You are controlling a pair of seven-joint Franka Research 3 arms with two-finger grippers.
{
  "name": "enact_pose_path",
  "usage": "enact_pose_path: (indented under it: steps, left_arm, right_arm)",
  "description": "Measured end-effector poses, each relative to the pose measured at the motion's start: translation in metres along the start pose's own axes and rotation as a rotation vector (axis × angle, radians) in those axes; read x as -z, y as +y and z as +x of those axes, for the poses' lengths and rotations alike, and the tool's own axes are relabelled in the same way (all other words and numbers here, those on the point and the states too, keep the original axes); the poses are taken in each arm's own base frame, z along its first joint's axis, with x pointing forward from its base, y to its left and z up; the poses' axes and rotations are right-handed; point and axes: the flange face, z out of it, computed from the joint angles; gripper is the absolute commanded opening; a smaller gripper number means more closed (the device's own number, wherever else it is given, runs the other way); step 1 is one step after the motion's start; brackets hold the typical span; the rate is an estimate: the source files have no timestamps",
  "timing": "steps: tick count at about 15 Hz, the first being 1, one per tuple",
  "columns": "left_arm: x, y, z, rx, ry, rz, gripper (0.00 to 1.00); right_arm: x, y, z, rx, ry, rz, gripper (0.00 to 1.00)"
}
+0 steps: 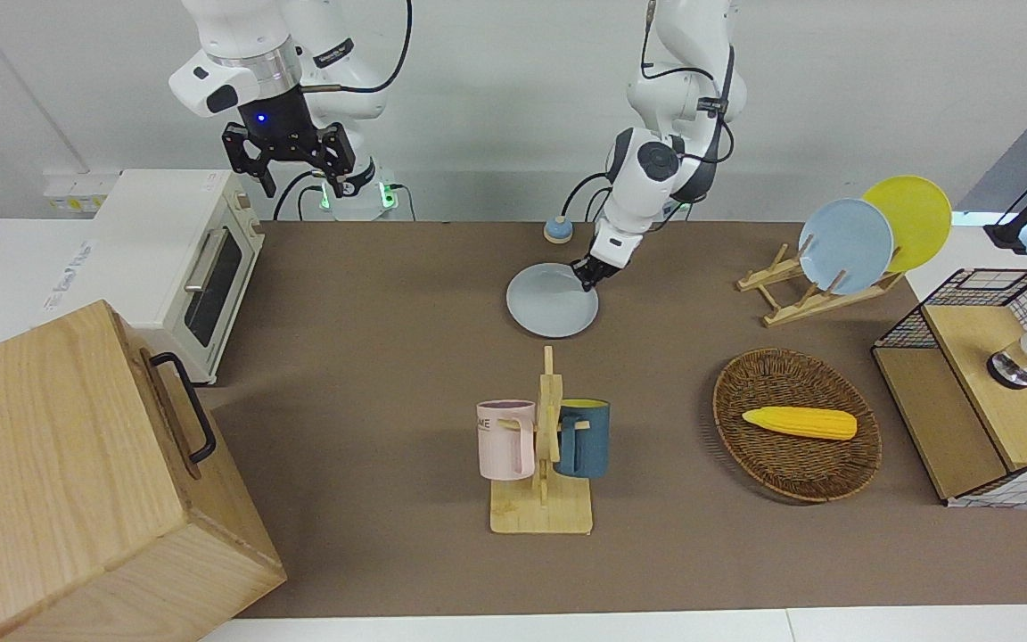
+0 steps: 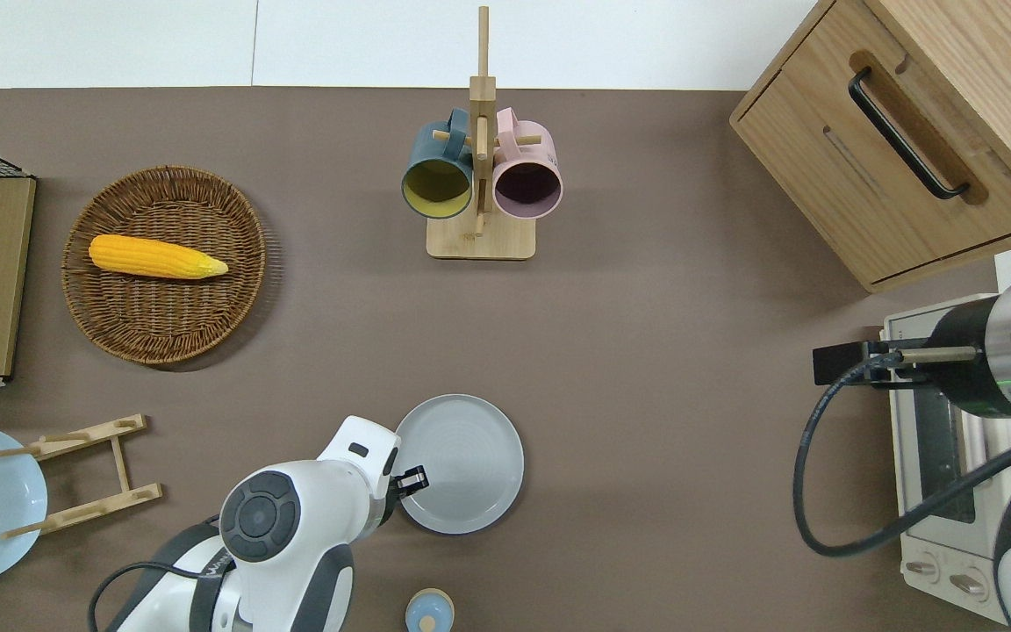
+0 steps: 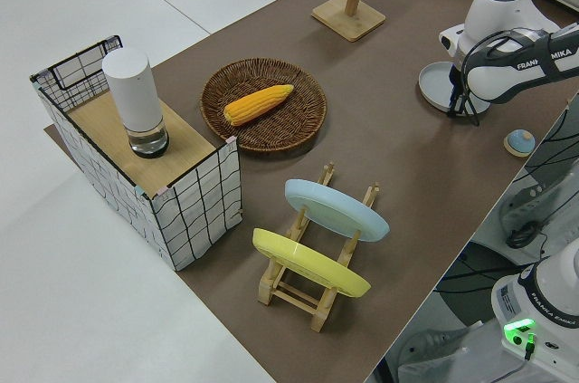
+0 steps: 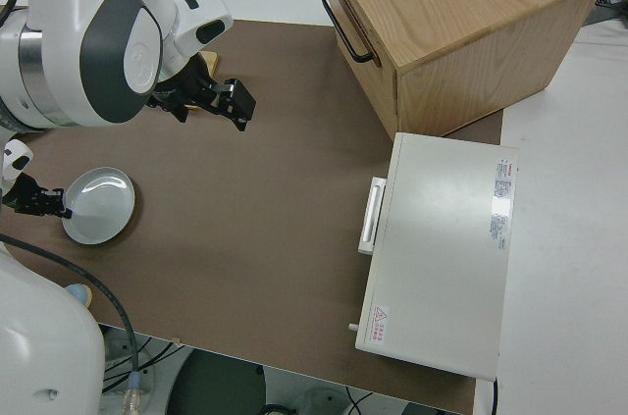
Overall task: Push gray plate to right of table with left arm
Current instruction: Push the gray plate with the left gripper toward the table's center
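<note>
Fingers (image 2: pixel 419 478) pinched together, I grip the gray plate (image 2: pixel 462 463) rim with my left gripper and draw it across the table (image 2: pixel 646 395).

Gray plate (image 2: pixel 470 461): round, pale gray-blue, raised rim, flat on table (image 2: pixel 663 369), near robots' edge, mid-table.
</note>
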Motion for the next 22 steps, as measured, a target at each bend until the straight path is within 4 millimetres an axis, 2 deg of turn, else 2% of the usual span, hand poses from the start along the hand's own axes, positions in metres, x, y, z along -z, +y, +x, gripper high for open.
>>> enact_pose_path:
  steps: [9,13,18,19,20,22]
  left_arm:
    - [-0.018,0.052,-0.047,0.064,0.035,-0.081,0.0]
    - [-0.023,0.071,-0.057,0.102,0.022,-0.108,0.0]
    - [-0.033,0.111,-0.073,0.102,0.005,-0.131,0.0]
    - [-0.034,0.114,-0.073,0.101,0.006,-0.134,0.0]
    - [-0.035,0.117,-0.073,0.1,0.009,-0.139,0.06]
    - [-0.036,0.122,-0.072,0.099,0.015,-0.149,0.06]
  right_arm:
    - [0.0,0.0,0.0,0.0,0.0,0.0,0.996]
    - [0.0,0.0,0.0,0.0,0.0,0.0,0.996]
    - [0.0,0.0,0.0,0.0,0.0,0.0,0.996]
    - [0.0,0.0,0.0,0.0,0.0,0.0,0.996]
    - [0.0,0.0,0.0,0.0,0.0,0.0,0.996]
    - [0.0,0.0,0.0,0.0,0.0,0.0,0.996]
